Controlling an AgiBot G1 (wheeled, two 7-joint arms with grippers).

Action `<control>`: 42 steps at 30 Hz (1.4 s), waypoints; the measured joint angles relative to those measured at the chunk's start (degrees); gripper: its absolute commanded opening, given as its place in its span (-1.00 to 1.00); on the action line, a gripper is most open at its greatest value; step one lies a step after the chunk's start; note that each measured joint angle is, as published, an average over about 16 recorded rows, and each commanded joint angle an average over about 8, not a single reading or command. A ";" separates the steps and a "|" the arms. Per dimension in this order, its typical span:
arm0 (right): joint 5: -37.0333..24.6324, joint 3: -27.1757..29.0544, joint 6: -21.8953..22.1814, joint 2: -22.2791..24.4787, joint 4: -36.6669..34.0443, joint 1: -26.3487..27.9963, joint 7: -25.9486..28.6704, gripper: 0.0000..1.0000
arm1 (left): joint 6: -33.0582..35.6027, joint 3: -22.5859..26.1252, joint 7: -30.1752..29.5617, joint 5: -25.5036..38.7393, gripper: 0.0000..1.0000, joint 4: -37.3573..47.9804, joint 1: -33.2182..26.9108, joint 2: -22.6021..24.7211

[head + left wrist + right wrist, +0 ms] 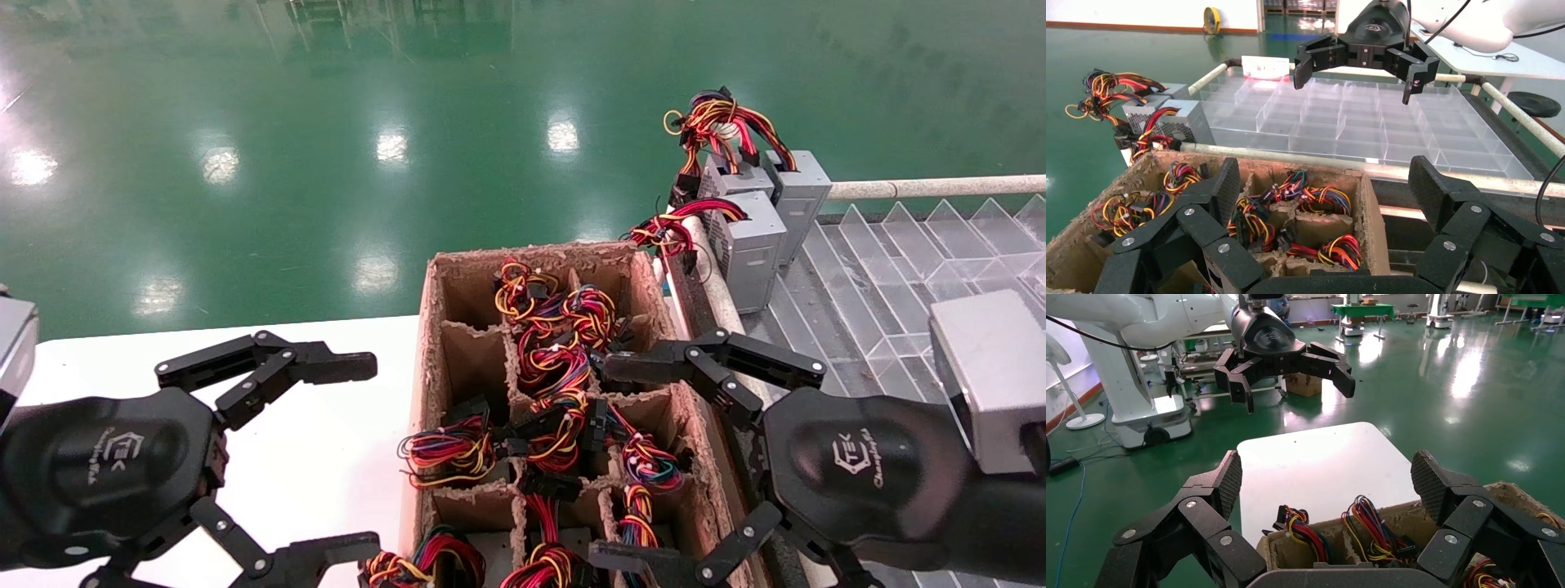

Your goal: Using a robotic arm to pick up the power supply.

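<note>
Two black pincers hang released above a worn cardboard divider box (539,392) crammed with power supplies, only their red, yellow and black wire bundles (564,408) showing above the compartments. The right pincer (654,457) hovers over the box's right wall with its fingers spread wide, holding nothing; the left pincer (327,453), equally spread and empty, hangs over the white counter (327,457) just beside the box's left wall.

The power supply (458,449) nearest the left pincer sits sunk in a middle-left compartment, its grey casing almost wholly hidden under its own cables. That is the likely trouble: fingers coming down here would probably meet loose wire before metal, and a grip on cables alone could slip or drag a neighbouring bundle up with it. The frayed cardboard dividers (474,506) stand close around each unit and leave little room for the fingers, so a tip could catch a partition and lift or tear it. Which unit is the target cannot be told.

Beyond the box, three more grey supplies (752,245) stand upright on a clear plastic divider tray (899,269), against a pale rail (923,189), well apart from both pincers. Green glossy floor (327,122) lies beyond.
</note>
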 measured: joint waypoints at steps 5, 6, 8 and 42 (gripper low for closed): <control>0.00 0.00 0.00 0.00 0.00 0.00 0.00 1.00 | 0.00 0.00 0.00 0.00 1.00 0.00 0.00 0.00; 0.00 0.00 0.00 0.00 0.00 0.00 0.00 1.00 | 0.00 0.00 0.00 0.00 1.00 0.00 0.00 0.00; 0.00 0.00 0.00 0.00 0.00 0.00 0.00 1.00 | 0.00 0.00 0.00 0.00 1.00 0.00 0.00 0.00; -28.64 -10.44 25.80 -8.95 -3.63 10.75 16.89 -0.74 | 0.01 0.01 0.01 0.00 -1.00 0.02 -0.01 0.00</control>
